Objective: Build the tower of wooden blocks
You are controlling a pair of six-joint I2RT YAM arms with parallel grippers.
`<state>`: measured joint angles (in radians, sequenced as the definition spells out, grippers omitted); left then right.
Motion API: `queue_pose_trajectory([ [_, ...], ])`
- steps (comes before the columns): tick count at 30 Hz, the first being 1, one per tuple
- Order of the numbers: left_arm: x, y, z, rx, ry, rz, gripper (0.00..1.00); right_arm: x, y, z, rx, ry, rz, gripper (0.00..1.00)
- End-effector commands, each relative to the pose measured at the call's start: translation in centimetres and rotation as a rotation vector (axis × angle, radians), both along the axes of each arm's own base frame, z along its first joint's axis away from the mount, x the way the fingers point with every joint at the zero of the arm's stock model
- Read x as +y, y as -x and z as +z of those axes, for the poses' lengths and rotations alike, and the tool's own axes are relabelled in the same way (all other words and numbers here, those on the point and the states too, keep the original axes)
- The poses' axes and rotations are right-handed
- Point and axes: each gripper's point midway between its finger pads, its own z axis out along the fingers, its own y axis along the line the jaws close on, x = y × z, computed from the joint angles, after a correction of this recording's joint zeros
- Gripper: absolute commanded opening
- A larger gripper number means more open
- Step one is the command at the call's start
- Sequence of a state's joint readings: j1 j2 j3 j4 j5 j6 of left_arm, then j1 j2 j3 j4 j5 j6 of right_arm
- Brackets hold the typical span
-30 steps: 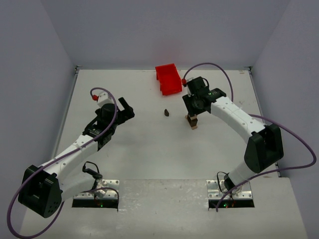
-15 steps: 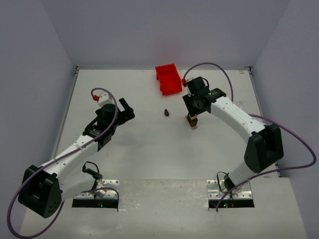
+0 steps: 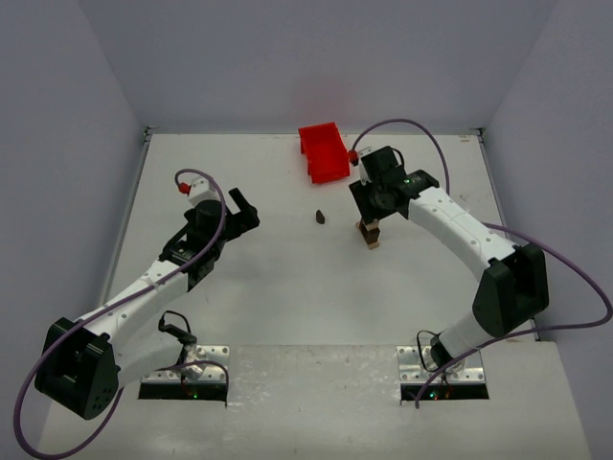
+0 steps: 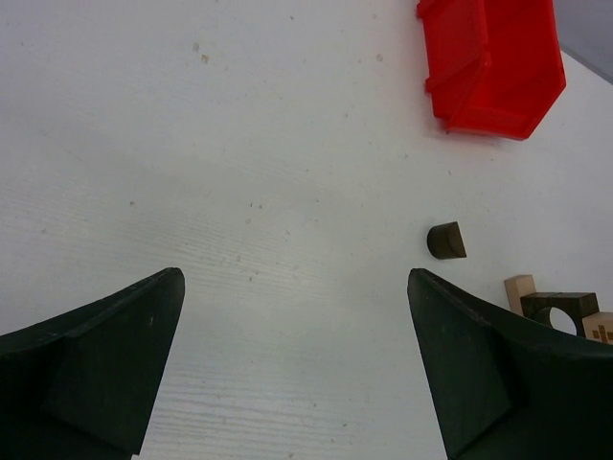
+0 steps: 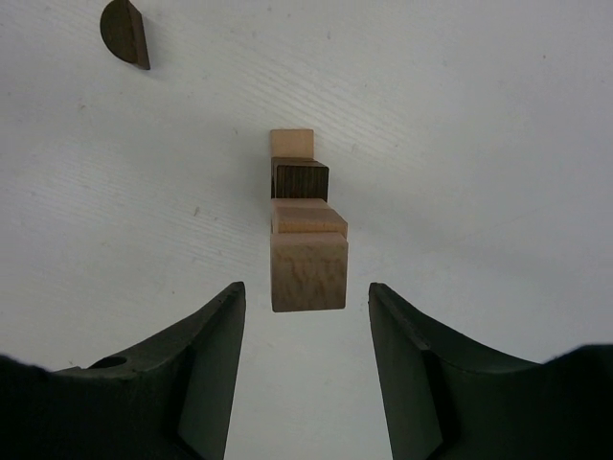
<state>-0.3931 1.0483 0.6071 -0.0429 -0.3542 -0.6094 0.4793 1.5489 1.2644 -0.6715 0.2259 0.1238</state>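
The right jaws, on the right arm [image 3: 450, 225], stand partway spread to either side of the wood block tower [image 5: 307, 230]. In the right wrist view a strip of white tabletop [image 3: 287, 278] shows between each jaw and the tower's pale top block, so they touch nothing and hold nothing. The tower stands on the tabletop directly under them, right of centre. The view down the stack shows pale tan on top, more pale tan below, then a dark brown block and a pale one at the foot; how the lower blocks meet is hard to make out from this angle. From overhead, the arm's wrist hides the upper part of the tower [image 3: 369, 235]. The left jaws, on the left arm [image 3: 144, 287], are spread as wide as they go over bare tabletop, well apart from everything, and are empty. In the left wrist view, one jaw and the frame edge cut off the tower [image 4: 551, 307]. A small dark half-round block [image 4: 446, 241] lies alone between the tower and the red plastic bin [image 3: 324, 153] at the far edge.
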Motion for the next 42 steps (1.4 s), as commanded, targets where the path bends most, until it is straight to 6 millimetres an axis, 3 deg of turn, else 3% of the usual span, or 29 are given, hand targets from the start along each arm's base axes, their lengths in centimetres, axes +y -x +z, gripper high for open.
queue_pose_trajectory([
  [1,-0.3,-0.6,2.1,-0.081,0.027,-0.011,1.00,0.8,-1.4,3.5,-0.115,-0.057,0.014,0.55],
  [42,-0.2,-0.3,2.4,-0.091,0.032,-0.012,1.00,-0.4,-3.8,1.3,-0.082,0.058,-0.020,0.54],
])
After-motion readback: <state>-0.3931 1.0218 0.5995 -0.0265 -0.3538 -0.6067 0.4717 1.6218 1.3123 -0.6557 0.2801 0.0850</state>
